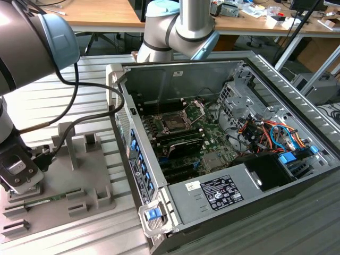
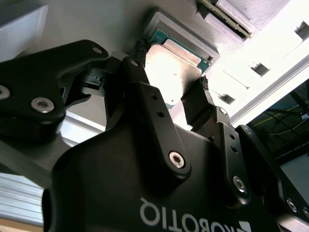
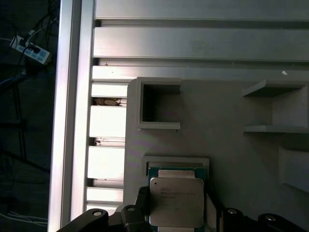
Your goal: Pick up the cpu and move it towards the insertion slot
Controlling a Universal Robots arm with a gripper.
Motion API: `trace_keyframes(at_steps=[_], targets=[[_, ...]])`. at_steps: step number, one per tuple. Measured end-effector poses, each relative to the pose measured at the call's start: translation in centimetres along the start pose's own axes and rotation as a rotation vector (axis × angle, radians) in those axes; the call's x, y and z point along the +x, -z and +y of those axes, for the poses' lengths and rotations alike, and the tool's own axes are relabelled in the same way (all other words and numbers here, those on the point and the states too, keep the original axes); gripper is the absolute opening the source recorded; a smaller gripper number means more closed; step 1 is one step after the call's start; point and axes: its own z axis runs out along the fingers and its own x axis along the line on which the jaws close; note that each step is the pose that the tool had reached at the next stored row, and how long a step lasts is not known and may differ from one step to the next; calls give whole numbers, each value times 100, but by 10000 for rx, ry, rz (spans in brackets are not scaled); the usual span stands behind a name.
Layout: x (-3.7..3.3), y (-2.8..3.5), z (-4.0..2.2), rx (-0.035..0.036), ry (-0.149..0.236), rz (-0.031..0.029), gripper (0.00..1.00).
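Observation:
The cpu, a small square chip with a silvery top and green edge, lies at a shallow recess of the grey plastic tray. My gripper is right over it, one black fingertip against each of two opposite sides. In the second wrist view the fingers press on the cpu from both sides. In the exterior view my gripper is low over the tray at the exterior view's left. The insertion slot, its metal frame hinged open, sits on the green board inside the open computer case.
The case's side wall stands between the tray and the board. Black memory slots lie beside the socket, cables and a drive cage further right. A green memory stick lies in the tray. Upright tray pegs stand near my arm's cable.

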Motion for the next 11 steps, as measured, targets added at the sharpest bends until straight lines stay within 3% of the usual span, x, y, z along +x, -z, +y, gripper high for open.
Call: trace_keyframes(at_steps=[11], targets=[[0,23,1,-1,-1,-1,55]])
